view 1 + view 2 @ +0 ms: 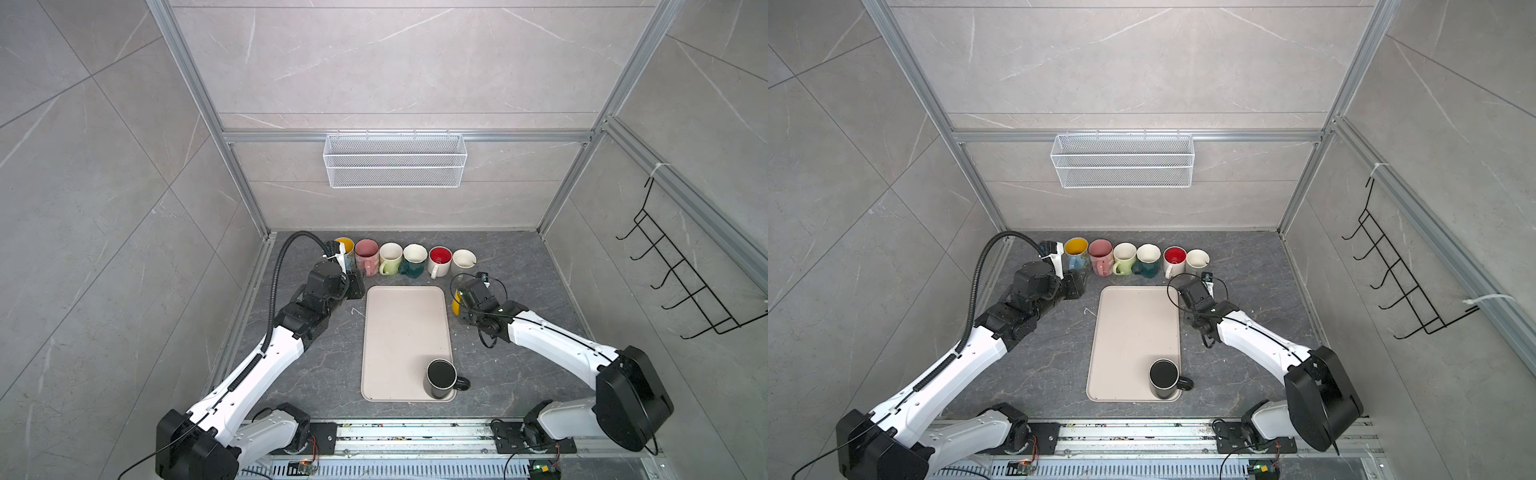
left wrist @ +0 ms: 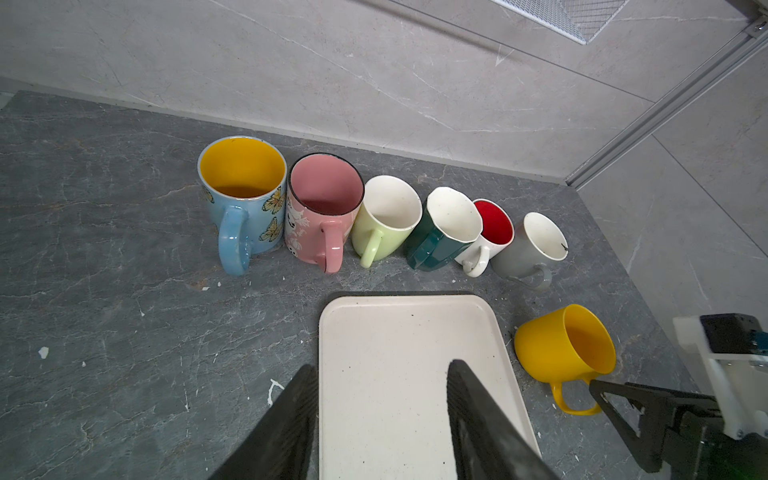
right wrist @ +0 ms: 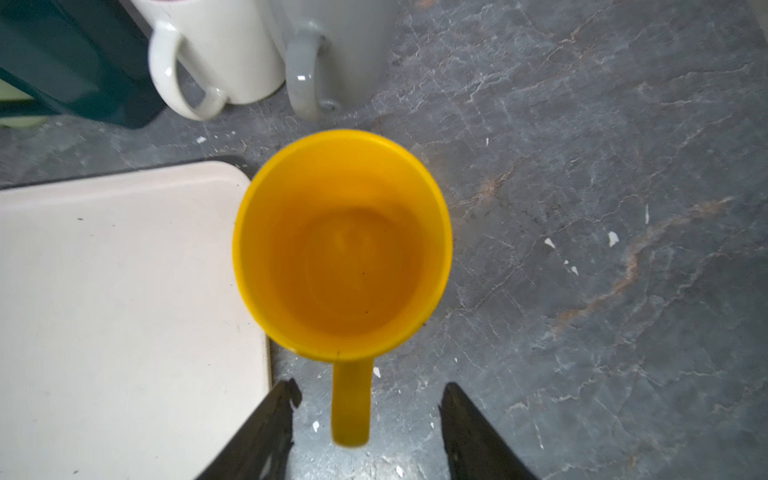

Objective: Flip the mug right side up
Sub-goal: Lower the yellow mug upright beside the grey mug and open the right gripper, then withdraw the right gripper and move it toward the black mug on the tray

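A yellow mug [image 3: 343, 245] stands upright on the dark counter just right of the tray's far corner, its mouth facing up; it also shows in the left wrist view [image 2: 557, 345] and as a sliver in a top view [image 1: 456, 302]. My right gripper [image 3: 368, 395] is open, its fingers on either side of the mug's handle [image 3: 351, 403] and clear of it. My left gripper [image 2: 380, 374] is open and empty over the far left edge of the tray. A black mug [image 1: 441, 378] stands on the tray's near right corner; I cannot tell which end is up.
The beige tray [image 1: 403, 332] lies mid-counter. Several upright mugs [image 1: 405, 257] line the back wall, the grey one [image 3: 332, 54] and the white one [image 3: 216, 58] close behind the yellow mug. A wire basket [image 1: 395, 160] hangs on the back wall, and a black hook rack [image 1: 681, 282] on the right wall.
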You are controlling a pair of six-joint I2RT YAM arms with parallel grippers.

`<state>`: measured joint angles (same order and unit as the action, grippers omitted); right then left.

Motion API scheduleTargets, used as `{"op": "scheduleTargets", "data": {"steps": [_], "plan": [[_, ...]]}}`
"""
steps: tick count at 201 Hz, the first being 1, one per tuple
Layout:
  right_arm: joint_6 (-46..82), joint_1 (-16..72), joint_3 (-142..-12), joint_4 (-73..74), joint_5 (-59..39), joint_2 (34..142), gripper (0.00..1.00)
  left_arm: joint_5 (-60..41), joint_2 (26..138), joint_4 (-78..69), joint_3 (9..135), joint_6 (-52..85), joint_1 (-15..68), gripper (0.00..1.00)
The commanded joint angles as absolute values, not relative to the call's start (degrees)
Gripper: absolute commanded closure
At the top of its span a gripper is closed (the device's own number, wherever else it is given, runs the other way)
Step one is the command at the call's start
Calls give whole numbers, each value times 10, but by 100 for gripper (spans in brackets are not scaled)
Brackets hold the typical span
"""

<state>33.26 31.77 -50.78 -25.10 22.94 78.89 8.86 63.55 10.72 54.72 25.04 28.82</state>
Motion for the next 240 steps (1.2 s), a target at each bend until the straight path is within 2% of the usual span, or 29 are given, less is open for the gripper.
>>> {"op": "scheduleTargets", "data": {"steps": [1, 72, 127, 168, 208, 240], "plan": [[347, 332, -536, -297, 220, 765, 39, 97, 622, 101, 558, 245, 284, 46], [355, 345, -628, -404, 139, 735, 39, 94, 629, 105, 553, 251, 284, 46], [359, 345, -695, -518, -45, 744, 47, 113, 614, 104, 543, 242, 284, 46], [426, 345, -627, -544, -216, 726, 49, 134, 594, 103, 523, 243, 284, 46], [499, 345, -578, -568, -290, 673, 45, 142, 593, 89, 506, 248, 284, 46], [535, 345, -602, -632, -287, 650, 43, 135, 601, 83, 506, 248, 285, 46]]}}
